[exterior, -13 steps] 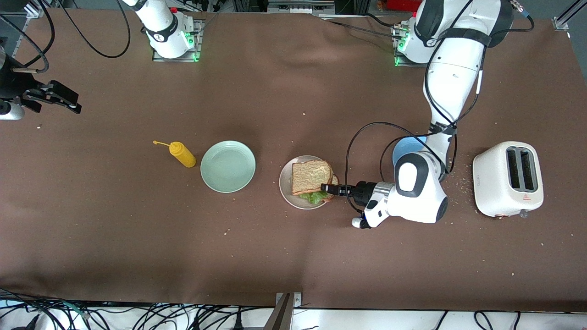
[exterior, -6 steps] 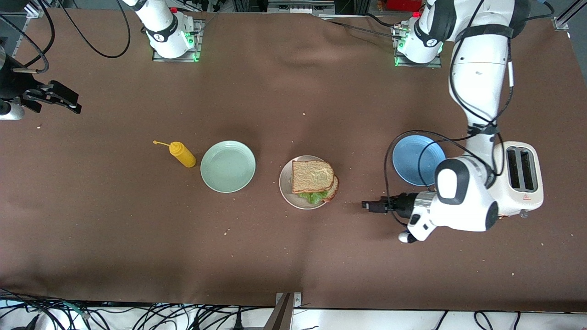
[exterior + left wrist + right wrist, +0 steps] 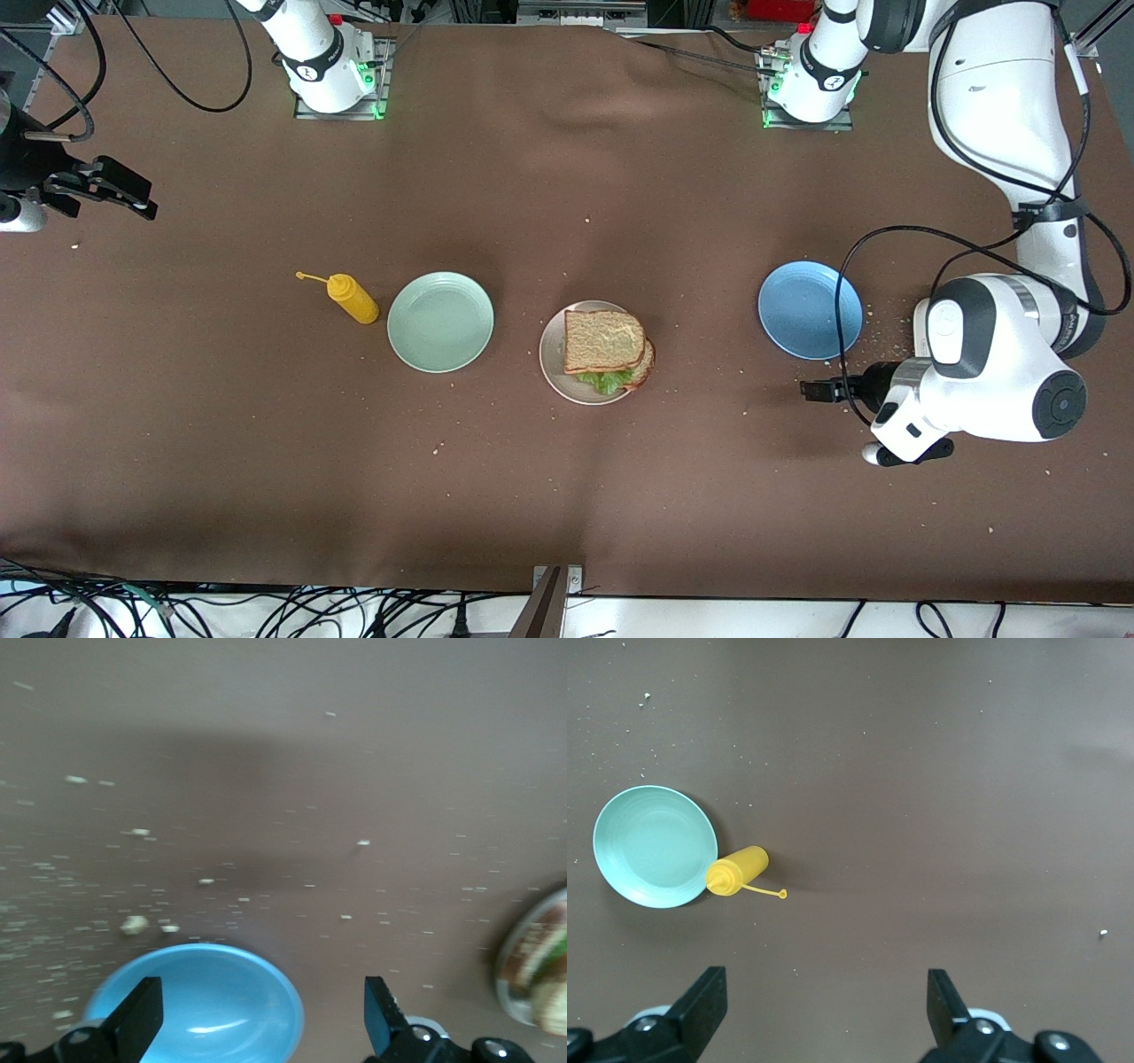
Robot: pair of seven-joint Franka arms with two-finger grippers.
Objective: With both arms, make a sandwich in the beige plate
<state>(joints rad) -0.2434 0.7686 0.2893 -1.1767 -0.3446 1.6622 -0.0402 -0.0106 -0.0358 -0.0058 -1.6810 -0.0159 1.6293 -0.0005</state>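
The sandwich (image 3: 607, 347), two brown bread slices with green lettuce between, lies on the beige plate (image 3: 551, 354) at the table's middle. It shows blurred at the edge of the left wrist view (image 3: 540, 970). My left gripper (image 3: 813, 391) is open and empty, well above the cloth beside the blue plate (image 3: 809, 309), toward the left arm's end. In the left wrist view (image 3: 261, 1014) its fingers stand wide apart over the blue plate (image 3: 199, 1014). My right gripper (image 3: 124, 197) waits open and empty at the right arm's end; its wrist view (image 3: 824, 1005) shows bare cloth between the fingers.
A pale mint-green plate (image 3: 440, 321) and a yellow mustard bottle (image 3: 352, 298) sit beside the beige plate, toward the right arm's end; both show in the right wrist view (image 3: 654, 846) (image 3: 737, 870). A white toaster (image 3: 921, 328) is mostly hidden under the left arm. Crumbs lie around the blue plate.
My left gripper has pulled away from the sandwich toward the left arm's end, passing the blue plate, which is now uncovered. The arm now covers the toaster. The right arm has not moved.
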